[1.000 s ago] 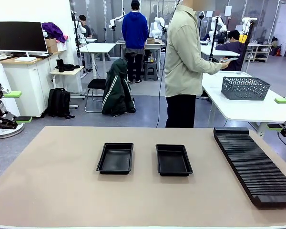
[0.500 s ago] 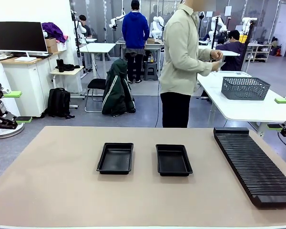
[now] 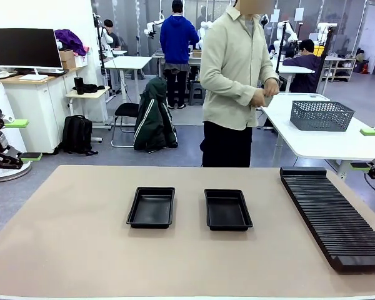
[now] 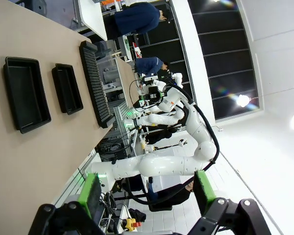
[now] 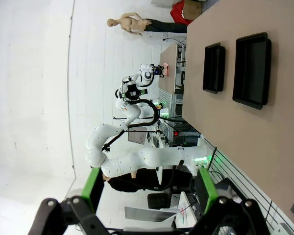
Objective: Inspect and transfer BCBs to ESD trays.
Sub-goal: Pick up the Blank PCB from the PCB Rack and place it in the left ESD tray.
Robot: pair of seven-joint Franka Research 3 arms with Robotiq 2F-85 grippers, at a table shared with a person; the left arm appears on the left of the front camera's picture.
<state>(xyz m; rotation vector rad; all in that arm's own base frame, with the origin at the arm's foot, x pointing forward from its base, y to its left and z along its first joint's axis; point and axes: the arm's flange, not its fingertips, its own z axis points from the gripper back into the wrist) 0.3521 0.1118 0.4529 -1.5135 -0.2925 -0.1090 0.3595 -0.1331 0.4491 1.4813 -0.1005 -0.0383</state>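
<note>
Person at the far side has turned to face the desk (image 3: pixel 69 244), with both of the person's hands (image 3: pixel 262 97) now together at chest height. I see the left ESD tray (image 3: pixel 150 207) and right ESD tray (image 3: pixel 227 209) side by side at mid-desk, each showing a bare black floor. The left hand (image 3: pixel 23 140) and right hand (image 3: pixel 365 149) are released, jaws wide, and are positioned off the desk's sides.
</note>
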